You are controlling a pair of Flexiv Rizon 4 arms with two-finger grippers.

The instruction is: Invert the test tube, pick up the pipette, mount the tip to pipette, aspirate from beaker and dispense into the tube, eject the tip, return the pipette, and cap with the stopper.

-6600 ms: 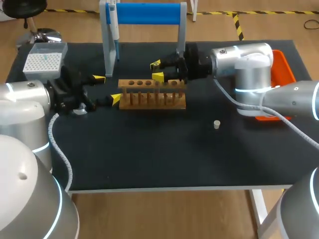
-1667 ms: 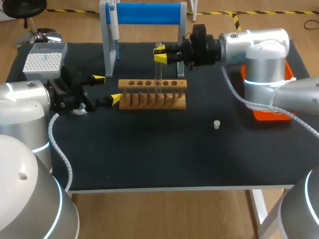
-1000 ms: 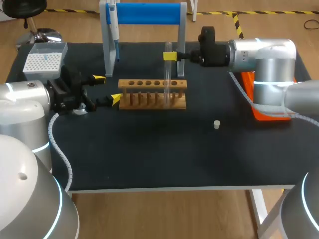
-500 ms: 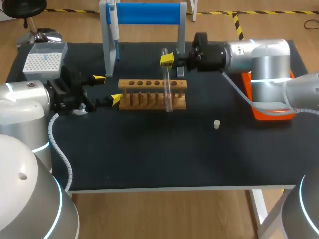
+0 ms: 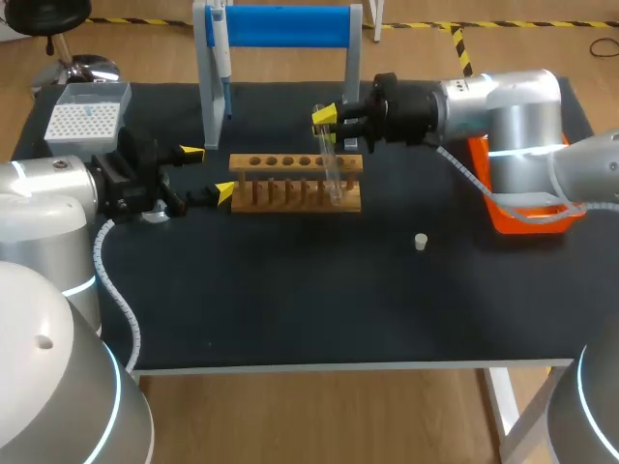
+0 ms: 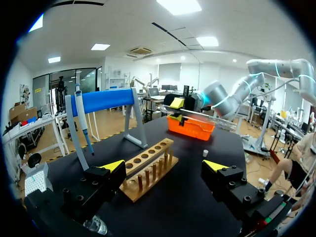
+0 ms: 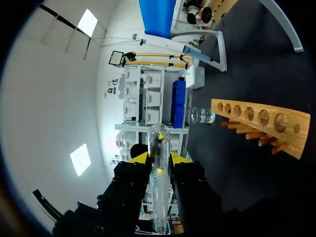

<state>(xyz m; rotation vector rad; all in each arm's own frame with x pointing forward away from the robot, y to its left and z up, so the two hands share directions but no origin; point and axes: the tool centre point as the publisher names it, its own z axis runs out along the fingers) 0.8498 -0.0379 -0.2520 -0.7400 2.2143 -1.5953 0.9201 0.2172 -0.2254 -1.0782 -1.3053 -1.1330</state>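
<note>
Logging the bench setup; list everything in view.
wooden test tube rack: one, tan, mid-table
glass test tube: one, clear, tilted in right tool
blue-barred pipette stand: one, blue-grey, behind rack
slim pipette: one, white, on stand
tip box: one, white, far-left corner
glass beaker: one, clear, beside left tool
small stopper: one, white, right of rack
plastic tray: one, orange, right side
left tool: one, yellow-tipped, open by rack
right tool: one, yellow-tipped, holding tube

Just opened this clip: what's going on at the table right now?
The right end effector is shut on a clear test tube, holding it tilted over the wooden rack. The left end effector sits open by the rack's left end, holding nothing. The pipette hangs on the blue stand, and the stopper lies loose on the mat.
</note>
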